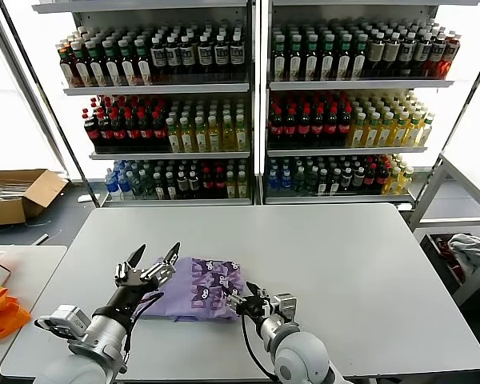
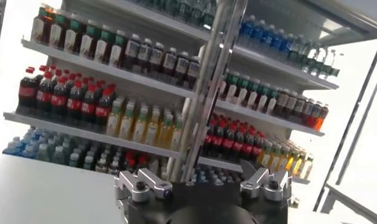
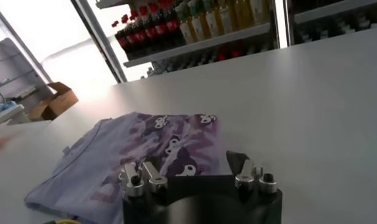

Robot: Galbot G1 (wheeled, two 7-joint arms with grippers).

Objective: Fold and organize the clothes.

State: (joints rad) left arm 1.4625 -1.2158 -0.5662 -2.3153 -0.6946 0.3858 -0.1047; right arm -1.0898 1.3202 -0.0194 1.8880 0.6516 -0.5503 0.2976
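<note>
The lavender T-shirt [image 1: 198, 290] with a dark purple-and-white print lies folded into a small rectangle on the grey table [image 1: 344, 264], near its front edge. It also shows in the right wrist view [image 3: 133, 152]. My left gripper [image 1: 155, 254] is open and empty, fingers pointing up, raised well above the shirt's left edge. My right gripper [image 1: 242, 298] is open and empty, low at the shirt's right edge. One dark fingertip [image 3: 238, 162] shows over bare table beside the shirt. The left wrist view faces the shelves and shows no shirt.
Shelves of drink bottles [image 1: 256, 120] stand behind the table. A cardboard box [image 1: 16, 196] sits on the floor at far left. An orange cloth [image 1: 0, 312] lies on a side table at left. A rack with cloth [image 1: 464, 252] stands at right.
</note>
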